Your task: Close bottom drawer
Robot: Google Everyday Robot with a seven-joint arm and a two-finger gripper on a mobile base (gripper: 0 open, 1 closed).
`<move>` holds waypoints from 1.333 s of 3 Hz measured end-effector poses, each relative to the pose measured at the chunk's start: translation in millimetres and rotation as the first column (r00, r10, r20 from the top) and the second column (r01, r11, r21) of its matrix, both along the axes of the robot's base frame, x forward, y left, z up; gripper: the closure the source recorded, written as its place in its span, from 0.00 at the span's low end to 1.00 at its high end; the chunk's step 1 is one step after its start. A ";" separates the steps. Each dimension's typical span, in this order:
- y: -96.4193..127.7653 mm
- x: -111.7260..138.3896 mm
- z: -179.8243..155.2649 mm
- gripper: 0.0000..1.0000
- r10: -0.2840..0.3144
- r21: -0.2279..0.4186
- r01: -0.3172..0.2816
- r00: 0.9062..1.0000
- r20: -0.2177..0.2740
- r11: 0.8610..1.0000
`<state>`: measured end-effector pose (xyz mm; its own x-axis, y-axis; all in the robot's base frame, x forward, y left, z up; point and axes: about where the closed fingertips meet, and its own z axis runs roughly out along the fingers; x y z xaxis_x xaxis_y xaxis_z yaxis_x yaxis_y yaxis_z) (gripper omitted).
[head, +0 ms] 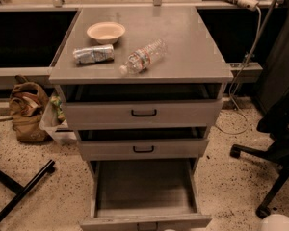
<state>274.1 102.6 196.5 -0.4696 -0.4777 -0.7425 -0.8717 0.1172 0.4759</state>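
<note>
The bottom drawer (pixel 144 186) of the grey metal cabinet (pixel 192 61) is pulled far out toward me. Its long tray is empty. Its low front panel (pixel 111 222) lies at the bottom edge of the view, with the small dark handle (pixel 147 226) partly cut off. The middle drawer (pixel 143 148) and the top drawer (pixel 143 113), both with black loop handles, stand slightly ajar. My gripper is out of view. Only a white rounded part of my arm (pixel 278 223) shows in the bottom right corner, to the right of the drawer front.
On the cabinet top lie a beige bowl (pixel 106 32), a silver can (pixel 93 54) and a plastic bottle (pixel 143 57) on its side. A tan bag (pixel 26 110) and a black stand leg (pixel 20 189) are left. An office chair base (pixel 272 155) is right.
</note>
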 end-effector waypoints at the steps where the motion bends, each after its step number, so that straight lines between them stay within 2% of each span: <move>1: 3.8 24.0 9.0 0.00 -0.027 0.018 0.026 0.998 0.056 0.999; 2: 8.8 44.8 9.5 0.00 -0.037 0.030 0.034 0.996 0.082 0.999; 4: 22.7 84.5 -6.2 0.00 -0.027 0.026 0.025 0.998 0.064 0.999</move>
